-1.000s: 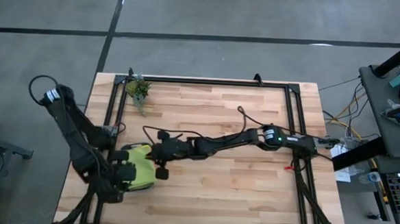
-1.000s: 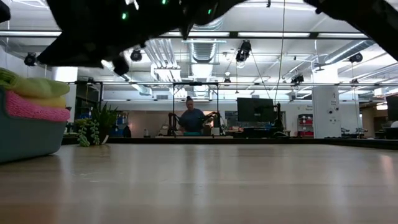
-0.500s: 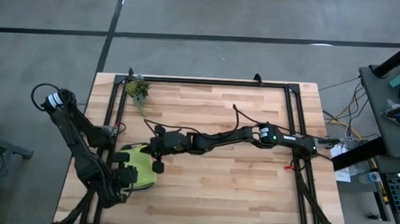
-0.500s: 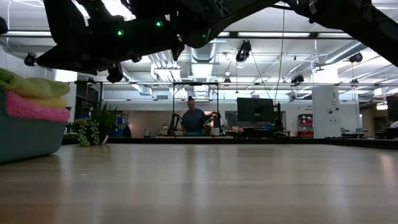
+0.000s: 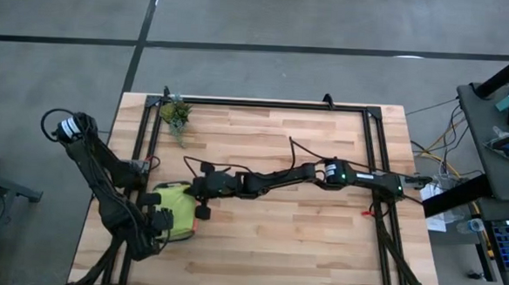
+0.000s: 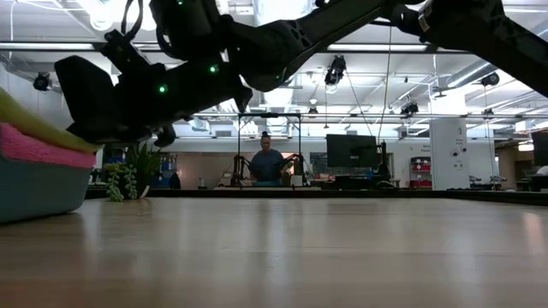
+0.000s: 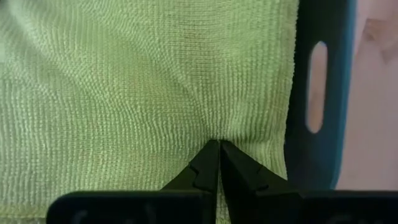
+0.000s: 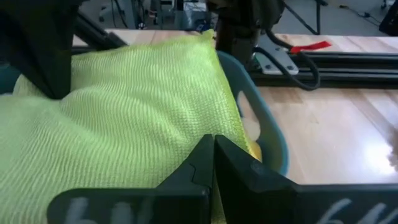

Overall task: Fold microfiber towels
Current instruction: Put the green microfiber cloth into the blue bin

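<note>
Both my claws, left claw (image 7: 217, 144) & right claw (image 8: 213, 140), are clenched on the lime green microfiber towel (image 5: 178, 210) atop the teal rectangular plastic tray (image 8: 270, 134); thin pinches could slip, or snag the cloth beneath when lifted.

The high camera is looking straight down on the whole wooden table (image 5: 302, 241), taking in both arms and the floor around. The low camera is sitting at table-top height, facing level across the boards into the room beyond (a person (image 6: 267, 160) is showing far back). Both wrist cameras are riding very close to the teal tray (image 7: 323, 99), one facing down onto the lime green towel (image 7: 137, 87) filling it, the other looking across it. All four views are sharing that tray at the table's left side.
</note>
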{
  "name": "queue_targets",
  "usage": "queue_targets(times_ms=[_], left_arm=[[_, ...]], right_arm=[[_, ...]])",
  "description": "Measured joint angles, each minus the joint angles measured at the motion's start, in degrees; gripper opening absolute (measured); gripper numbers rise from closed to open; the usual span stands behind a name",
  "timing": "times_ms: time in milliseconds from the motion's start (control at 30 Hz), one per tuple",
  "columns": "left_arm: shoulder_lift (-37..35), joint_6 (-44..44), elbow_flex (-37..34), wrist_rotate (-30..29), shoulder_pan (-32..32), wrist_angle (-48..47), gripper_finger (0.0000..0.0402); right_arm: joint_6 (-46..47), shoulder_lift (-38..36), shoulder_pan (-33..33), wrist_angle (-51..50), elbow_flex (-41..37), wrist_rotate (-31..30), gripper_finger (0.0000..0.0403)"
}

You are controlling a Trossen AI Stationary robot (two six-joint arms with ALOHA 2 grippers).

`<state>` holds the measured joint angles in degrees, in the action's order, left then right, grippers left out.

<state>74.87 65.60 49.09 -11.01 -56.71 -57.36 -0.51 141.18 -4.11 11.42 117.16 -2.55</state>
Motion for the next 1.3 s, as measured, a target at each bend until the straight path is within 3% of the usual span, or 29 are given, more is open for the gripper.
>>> queue_targets(times_ms=[667,833,1300], left_arm=[[-3.45,0.13,2.74,3.19,-0.02,-0.17,0.0004],[-3.43,0.15,1.93,3.30,-0.02,-0.13,0.0004],[-3.37,0.15,0.10,3.28,-0.02,-0.02,0.0004]], right_arm=[[-3.32,-4.87,-4.04,-4.02,0.57,0.06,0.0008],[-4.04,-4.77,-6.39,-5.44,0.38,5.77,0.0008],[-2.93,-1.96,-8.01,-6.44,-0.59,6.01,0.0008]])
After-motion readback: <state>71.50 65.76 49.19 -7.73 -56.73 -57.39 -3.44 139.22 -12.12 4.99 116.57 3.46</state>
